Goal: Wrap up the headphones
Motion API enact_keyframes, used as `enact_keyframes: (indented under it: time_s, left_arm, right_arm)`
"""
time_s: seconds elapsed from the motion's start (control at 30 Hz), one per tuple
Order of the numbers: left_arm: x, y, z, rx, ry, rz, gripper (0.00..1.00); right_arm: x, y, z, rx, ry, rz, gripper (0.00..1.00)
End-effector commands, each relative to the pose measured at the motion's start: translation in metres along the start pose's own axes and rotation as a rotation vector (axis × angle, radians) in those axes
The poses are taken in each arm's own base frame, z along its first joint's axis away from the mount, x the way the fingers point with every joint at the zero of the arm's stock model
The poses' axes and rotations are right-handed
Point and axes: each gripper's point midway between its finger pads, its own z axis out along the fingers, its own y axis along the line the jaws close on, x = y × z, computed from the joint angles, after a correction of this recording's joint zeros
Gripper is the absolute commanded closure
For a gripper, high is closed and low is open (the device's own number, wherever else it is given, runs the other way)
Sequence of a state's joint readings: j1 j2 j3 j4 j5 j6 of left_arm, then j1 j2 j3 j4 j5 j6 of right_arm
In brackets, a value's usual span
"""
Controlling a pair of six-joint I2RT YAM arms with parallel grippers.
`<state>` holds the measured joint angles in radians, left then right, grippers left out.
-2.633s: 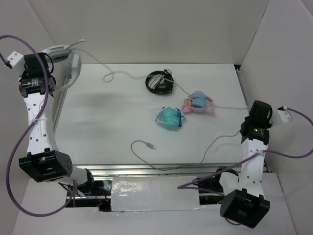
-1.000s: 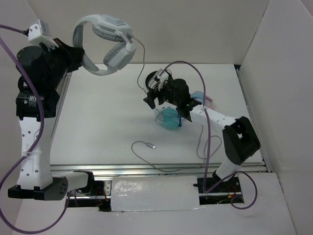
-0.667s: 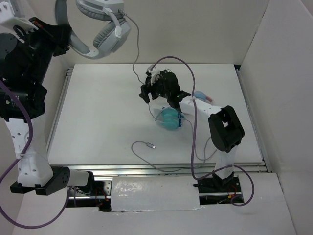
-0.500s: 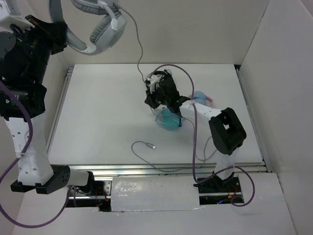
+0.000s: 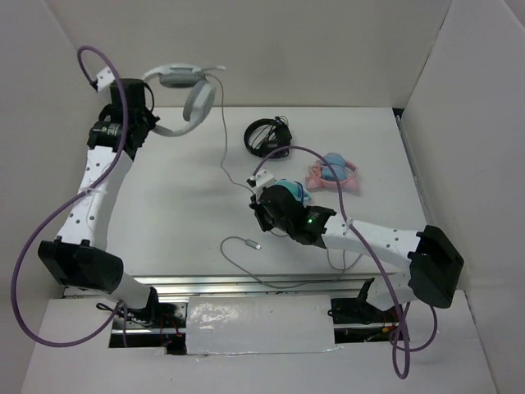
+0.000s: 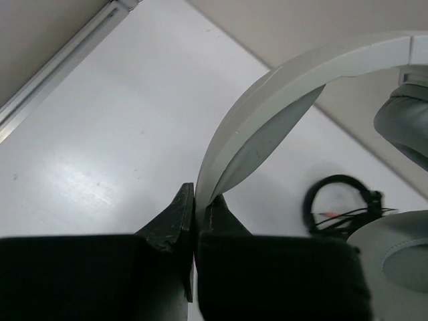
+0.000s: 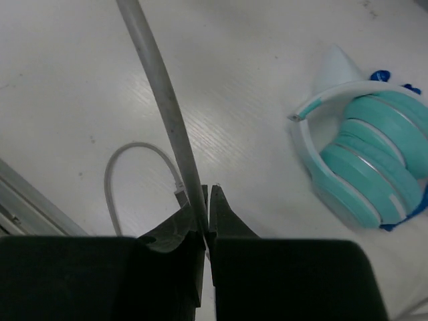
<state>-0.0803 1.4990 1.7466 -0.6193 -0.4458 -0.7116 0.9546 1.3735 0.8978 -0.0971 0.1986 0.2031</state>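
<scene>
The white and light-grey headphones [image 5: 195, 94] hang above the table's back left corner. My left gripper [image 5: 151, 123] is shut on their wide headband [image 6: 267, 100], which rises from between the closed jaws of the left gripper [image 6: 198, 208]; a grey ear pad [image 6: 404, 124] shows at right. Their thin grey cable [image 5: 224, 139] runs down from the ear cup to my right gripper [image 5: 257, 212] at mid-table. The right gripper [image 7: 206, 200] is shut on the cable [image 7: 160, 93] well above the table. The cable's plug end [image 5: 255, 245] lies on the table, close under the jaws in the right wrist view [image 7: 179, 194].
Small black headphones [image 5: 267, 138] lie at the back centre. Teal headphones [image 5: 289, 195] lie right beside my right gripper and pink-and-blue ones [image 5: 332, 174] further right. White walls enclose the table; a metal rail [image 5: 271, 283] runs along the near edge.
My left arm has come down, lowering the headphones from high up to just above the back left corner. My right gripper has moved from the black headphones toward the near centre, holding the cable.
</scene>
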Motion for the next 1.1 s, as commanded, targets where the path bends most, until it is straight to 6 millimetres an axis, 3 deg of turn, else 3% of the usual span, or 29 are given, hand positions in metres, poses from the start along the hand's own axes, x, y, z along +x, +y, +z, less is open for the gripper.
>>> enact_keyframes:
  time_s: [0.0,0.03,0.07,0.1,0.13,0.2,0.23,0.27,0.3,0.33,0.37,0.4,0.5,0.57,0.67,0.7,0.73,0.8,0.83,0.87,0.93,0.97,1.03,1.07]
  left_arm:
    - [-0.043,-0.022,-0.029,0.031,-0.22,-0.079,1.0]
    - [-0.026,-0.021,-0.024,0.004,-0.219,0.003,1.0]
    - [-0.017,-0.021,-0.021,-0.01,-0.219,0.041,1.0]
    - [0.005,-0.013,-0.012,-0.042,-0.194,0.099,1.0]
    - [0.015,-0.011,-0.009,-0.055,-0.191,0.167,1.0]
    - [0.041,-0.005,-0.005,-0.101,-0.185,0.229,1.0]
    - [0.056,-0.009,-0.005,-0.088,-0.169,0.296,1.0]
    - [0.063,-0.022,-0.004,-0.028,-0.169,0.315,1.0]
    - [0.086,-0.021,-0.001,-0.005,-0.131,0.39,1.0]
    - [0.101,-0.033,-0.008,0.059,-0.115,0.431,1.0]
    - [0.106,-0.044,-0.012,0.11,-0.131,0.435,1.0]
    - [0.124,-0.042,-0.017,0.125,-0.121,0.489,1.0]
    - [0.152,-0.041,-0.024,0.202,-0.109,0.565,1.0]
    - [0.154,-0.047,-0.039,0.301,-0.118,0.561,1.0]
    - [0.174,-0.059,-0.07,0.536,-0.099,0.595,1.0]
    - [0.189,-0.053,-0.076,0.591,-0.078,0.647,1.0]
    - [0.192,-0.064,-0.1,0.716,-0.08,0.648,1.0]
    - [0.201,-0.065,-0.125,0.823,-0.059,0.69,1.0]
    - [0.216,-0.067,-0.141,0.896,-0.015,0.721,1.0]
    - [0.221,-0.067,-0.151,0.936,-0.009,0.734,1.0]
    - [0.229,-0.069,-0.172,1.005,-0.005,0.771,1.0]
    - [0.232,-0.068,-0.177,1.015,0.002,0.782,1.0]
    - [0.243,-0.066,-0.193,1.056,0.03,0.814,1.0]
    - [0.25,-0.064,-0.197,1.069,0.046,0.827,1.0]
  right_arm:
    - [-0.02,-0.012,-0.027,0.197,-0.001,-0.078,1.0]
    - [-0.039,-0.002,-0.038,0.214,-0.043,-0.158,1.0]
    - [-0.05,0.002,-0.045,0.228,-0.064,-0.195,1.0]
    - [-0.057,0.005,-0.052,0.237,-0.069,-0.236,1.0]
    - [-0.083,0.009,-0.063,0.242,-0.115,-0.254,1.0]
    - [-0.107,0.012,-0.08,0.273,-0.154,-0.344,1.0]
    - [-0.133,0.018,-0.094,0.263,-0.209,-0.349,1.0]
    - [-0.143,0.023,-0.102,0.259,-0.229,-0.419,1.0]
    - [-0.156,0.022,-0.109,0.283,-0.26,-0.432,1.0]
    - [-0.175,0.024,-0.12,0.289,-0.302,-0.436,1.0]
    - [-0.186,0.02,-0.126,0.313,-0.324,-0.475,1.0]
    - [-0.2,0.012,-0.136,0.361,-0.354,-0.463,1.0]
    - [-0.224,-0.016,-0.158,0.46,-0.414,-0.471,1.0]
    - [-0.231,-0.029,-0.163,0.486,-0.435,-0.478,1.0]
    - [-0.247,-0.061,-0.168,0.509,-0.448,-0.461,1.0]
    - [-0.257,-0.081,-0.173,0.548,-0.46,-0.434,1.0]
    - [-0.263,-0.086,-0.169,0.531,-0.471,-0.439,1.0]
    - [-0.283,-0.099,-0.175,0.537,-0.51,-0.422,1.0]
    - [-0.292,-0.122,-0.18,0.58,-0.522,-0.391,1.0]
    - [-0.297,-0.124,-0.163,0.549,-0.505,-0.404,1.0]
    - [-0.325,-0.143,-0.175,0.57,-0.548,-0.376,1.0]
    - [-0.326,-0.144,-0.156,0.542,-0.52,-0.395,1.0]
    - [-0.349,-0.153,-0.161,0.557,-0.564,-0.383,1.0]
    - [-0.348,-0.168,-0.141,0.564,-0.526,-0.372,1.0]
